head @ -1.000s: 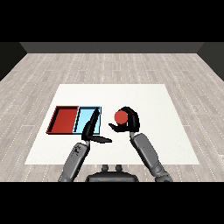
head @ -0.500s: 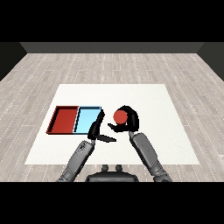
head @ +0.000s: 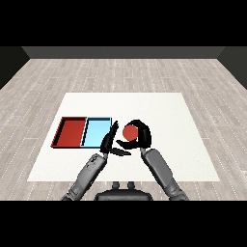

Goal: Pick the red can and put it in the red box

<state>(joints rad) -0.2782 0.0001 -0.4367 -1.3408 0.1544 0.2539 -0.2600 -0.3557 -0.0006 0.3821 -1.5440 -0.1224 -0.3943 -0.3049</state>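
Your right hand (head: 141,136) curls round the red can (head: 129,131), holding it just right of the light blue tray (head: 96,131), so the carry goes left across it to the red tray (head: 71,132). Your left hand (head: 110,141) stands beside it, fingers straight, holding nothing.

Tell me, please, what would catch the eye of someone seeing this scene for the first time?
First the red can, held near the middle of the white table with the right hand curled round it. Next the left hand just to its left, fingers straight and open, beside the can. Then the two trays lying side by side at the table's left: the red tray on the outside and the light blue tray next to it, nearer the hands.
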